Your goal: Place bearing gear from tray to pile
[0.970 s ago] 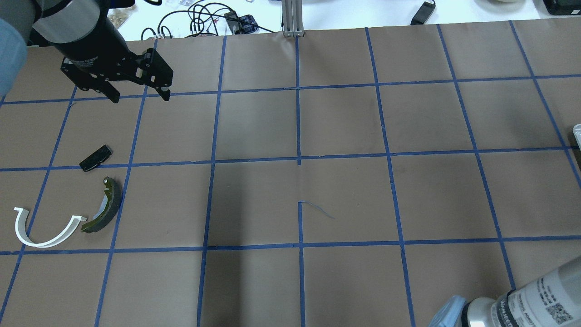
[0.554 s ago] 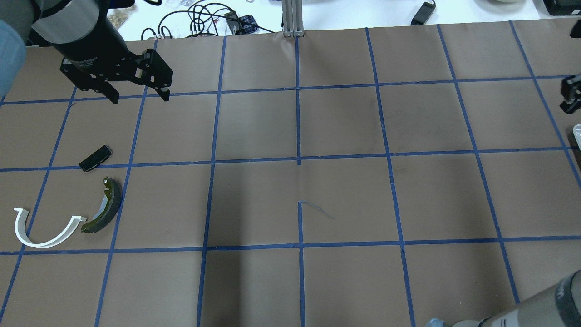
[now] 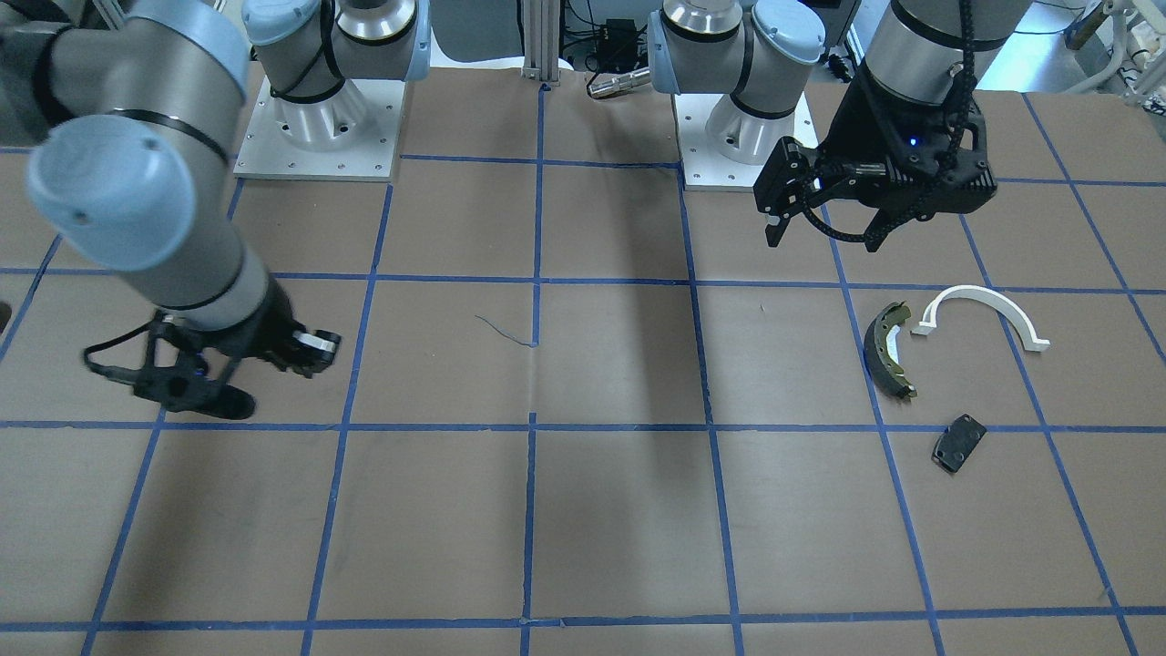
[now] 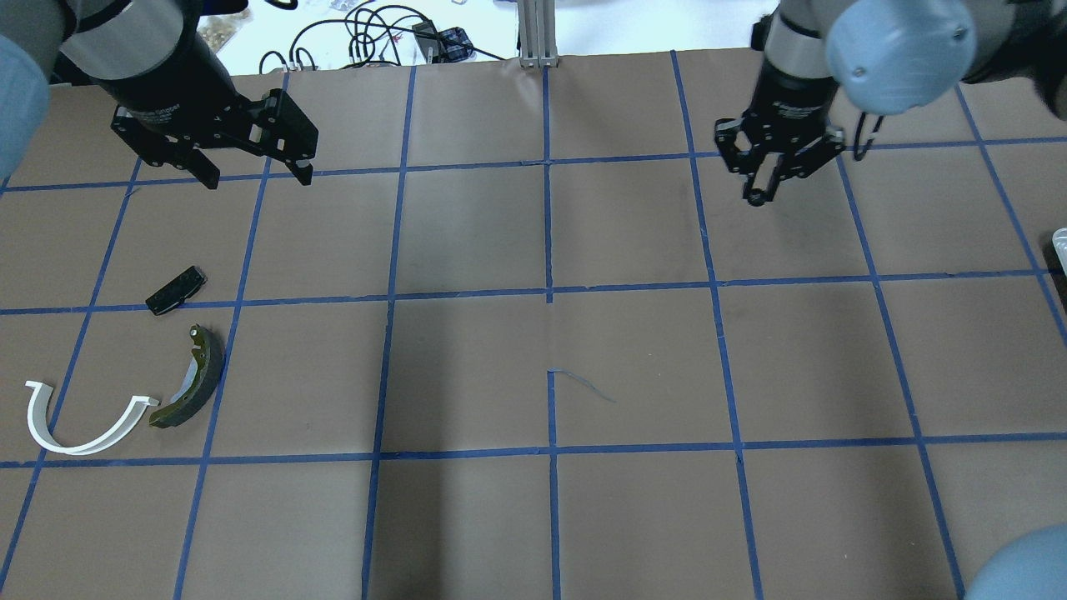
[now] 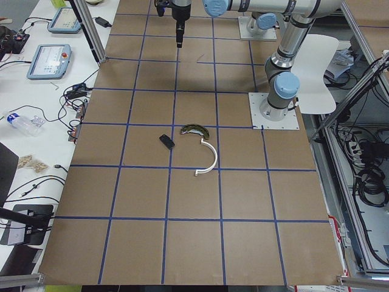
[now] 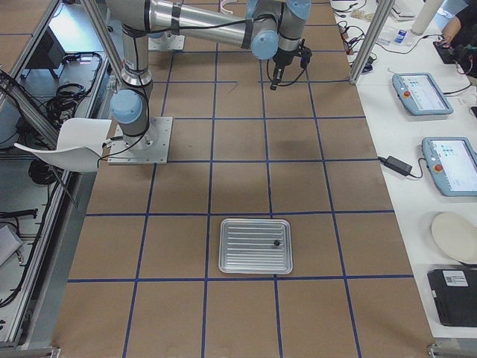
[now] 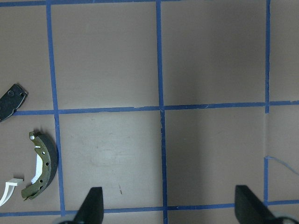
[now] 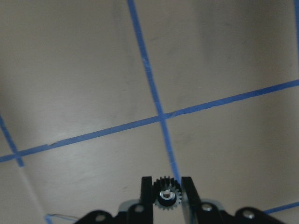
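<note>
Gear (image 8: 164,196) off tray (image 6: 246,257), clamped between right gripper (image 4: 755,197) fingers, toward far edge. Left gripper (image 4: 257,178) fingers apart, empty. Remaining: carry to middle of table, release.

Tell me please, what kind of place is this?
Probably a robotics lab or test cell. A left arm and a right arm are bolted to a table marked with a blue tape grid. Pendants and cables lie on the side bench.

Brown gridded table (image 4: 633,350) carries brake shoe (image 4: 208,375), white arc (image 3: 975,292), black plate (image 4: 176,290), tray (image 6: 246,252).
</note>
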You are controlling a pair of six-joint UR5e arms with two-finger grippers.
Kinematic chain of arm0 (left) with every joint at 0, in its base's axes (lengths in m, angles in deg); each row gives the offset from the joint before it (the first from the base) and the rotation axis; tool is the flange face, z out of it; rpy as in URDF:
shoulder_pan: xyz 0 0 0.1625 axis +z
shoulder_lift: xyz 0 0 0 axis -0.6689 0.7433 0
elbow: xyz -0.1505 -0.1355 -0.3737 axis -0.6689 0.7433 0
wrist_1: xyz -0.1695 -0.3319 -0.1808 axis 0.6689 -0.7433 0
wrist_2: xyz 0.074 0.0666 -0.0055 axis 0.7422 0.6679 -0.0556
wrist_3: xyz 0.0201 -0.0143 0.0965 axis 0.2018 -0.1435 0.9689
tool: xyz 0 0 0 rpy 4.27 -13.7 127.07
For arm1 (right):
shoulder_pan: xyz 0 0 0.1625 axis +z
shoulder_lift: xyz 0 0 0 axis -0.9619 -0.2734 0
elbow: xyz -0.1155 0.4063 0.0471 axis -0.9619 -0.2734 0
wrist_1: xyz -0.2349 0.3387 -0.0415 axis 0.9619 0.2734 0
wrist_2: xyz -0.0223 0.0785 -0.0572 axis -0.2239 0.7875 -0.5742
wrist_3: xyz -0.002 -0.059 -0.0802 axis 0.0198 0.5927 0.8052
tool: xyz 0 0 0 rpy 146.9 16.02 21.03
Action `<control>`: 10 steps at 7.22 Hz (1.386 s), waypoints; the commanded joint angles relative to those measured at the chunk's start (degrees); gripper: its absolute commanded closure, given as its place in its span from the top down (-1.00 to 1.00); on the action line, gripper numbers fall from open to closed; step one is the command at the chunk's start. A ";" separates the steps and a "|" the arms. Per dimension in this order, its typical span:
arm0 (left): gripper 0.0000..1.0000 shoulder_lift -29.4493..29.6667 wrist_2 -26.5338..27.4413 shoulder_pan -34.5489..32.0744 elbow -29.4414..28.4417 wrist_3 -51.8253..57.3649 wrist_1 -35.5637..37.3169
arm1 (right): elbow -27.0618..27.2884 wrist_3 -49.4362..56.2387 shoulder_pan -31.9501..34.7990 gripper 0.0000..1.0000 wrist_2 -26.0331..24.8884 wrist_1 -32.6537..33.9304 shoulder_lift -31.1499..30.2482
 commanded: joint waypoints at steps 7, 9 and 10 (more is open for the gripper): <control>1.00 -0.33 -0.60 0.10 0.09 -0.26 -0.16 | -0.33 -25.89 21.49 1.00 4.57 19.09 16.34; 1.00 -0.86 -0.43 0.27 0.09 -0.09 -0.86 | -0.94 -22.13 18.95 1.00 4.39 18.39 13.72; 1.00 0.45 -0.43 0.18 -0.26 -0.96 -0.43 | -0.42 -19.93 15.37 1.00 4.31 16.38 11.01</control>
